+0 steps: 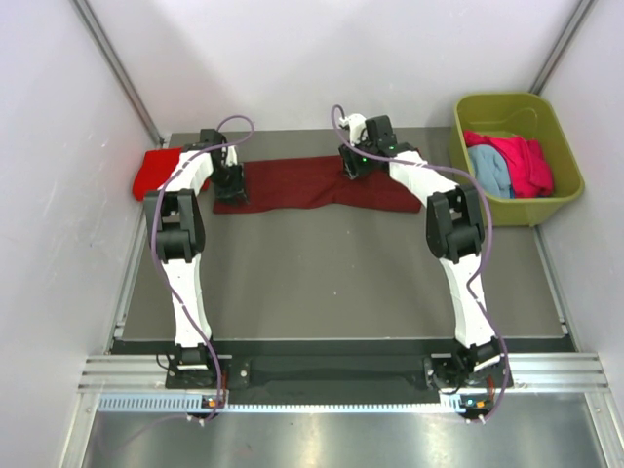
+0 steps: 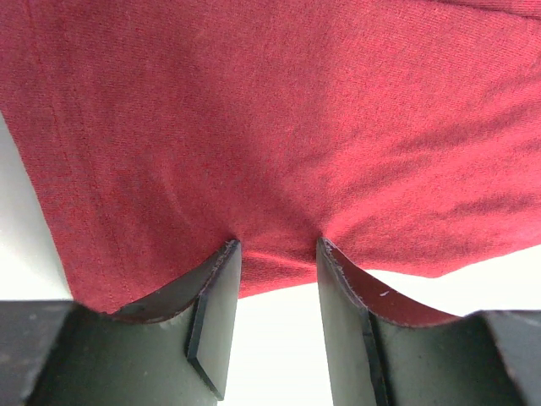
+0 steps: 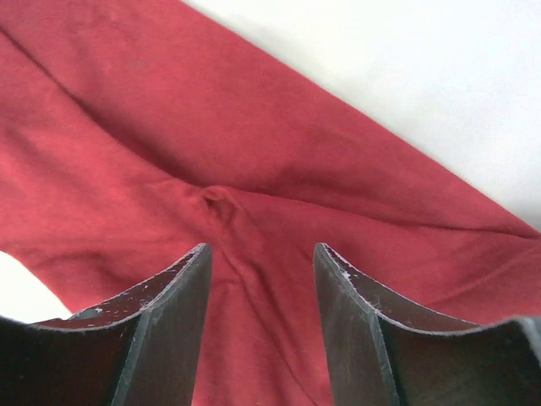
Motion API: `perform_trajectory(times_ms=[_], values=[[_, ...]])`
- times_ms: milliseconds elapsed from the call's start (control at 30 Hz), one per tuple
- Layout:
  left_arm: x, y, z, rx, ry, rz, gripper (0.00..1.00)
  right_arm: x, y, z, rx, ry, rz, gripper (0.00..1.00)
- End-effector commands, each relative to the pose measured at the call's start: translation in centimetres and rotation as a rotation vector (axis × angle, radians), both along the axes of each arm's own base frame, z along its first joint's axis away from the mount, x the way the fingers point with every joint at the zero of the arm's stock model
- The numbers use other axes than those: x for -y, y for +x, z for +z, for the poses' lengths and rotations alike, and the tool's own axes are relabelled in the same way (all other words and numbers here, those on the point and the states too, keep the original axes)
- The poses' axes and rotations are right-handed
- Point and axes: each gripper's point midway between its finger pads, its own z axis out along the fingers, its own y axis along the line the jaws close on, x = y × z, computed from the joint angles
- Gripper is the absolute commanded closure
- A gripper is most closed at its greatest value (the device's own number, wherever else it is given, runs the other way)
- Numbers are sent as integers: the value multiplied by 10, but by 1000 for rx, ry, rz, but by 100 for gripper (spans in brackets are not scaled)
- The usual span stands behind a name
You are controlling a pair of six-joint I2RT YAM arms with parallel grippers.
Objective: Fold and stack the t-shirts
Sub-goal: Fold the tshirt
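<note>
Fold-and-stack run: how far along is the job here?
Done: one bright red cloth t-shirt lies folded at the table's far left. In hand: the dark maroon cloth t-shirt lies in a long strip, left gripper and right gripper on it, jaws parted. Left: finishing it, plus the pink t-shirt and light blue t-shirt in the olive-green plastic tub.

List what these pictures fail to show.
- Top view: red t-shirt partly hidden behind the left arm.
- Top view: tub wall and pink t-shirt hide anything beneath; light blue t-shirt partly covered.
- Top view: left gripper, right gripper too small; contact with maroon t-shirt unreadable.
- Wrist views: frame edges cut off the maroon t-shirt; its outline unreadable.
</note>
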Motion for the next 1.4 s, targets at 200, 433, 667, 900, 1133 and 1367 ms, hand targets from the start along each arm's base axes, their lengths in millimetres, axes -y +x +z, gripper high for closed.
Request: perform_trajectory(times_ms=[200,433,667,900,1133,1367], values=[[-12,-7,10,-5,55,7,53,5,10,-4,-8,27,-25,48],[-11,-5,7,-5,50,8,53,17,4,-7,-17,-8,-52,48],[-10,-4,7,-3,43,10,53,18,12,-8,24,-65,-101,56],[-11,-4,10,3,42,13,53,14,9,-14,29,-91,-98,76],[-10,-4,10,4,45,13,53,9,10,-9,47,-96,-74,95],[-11,-5,10,5,47,12,53,4,36,31,198,-116,-62,98]])
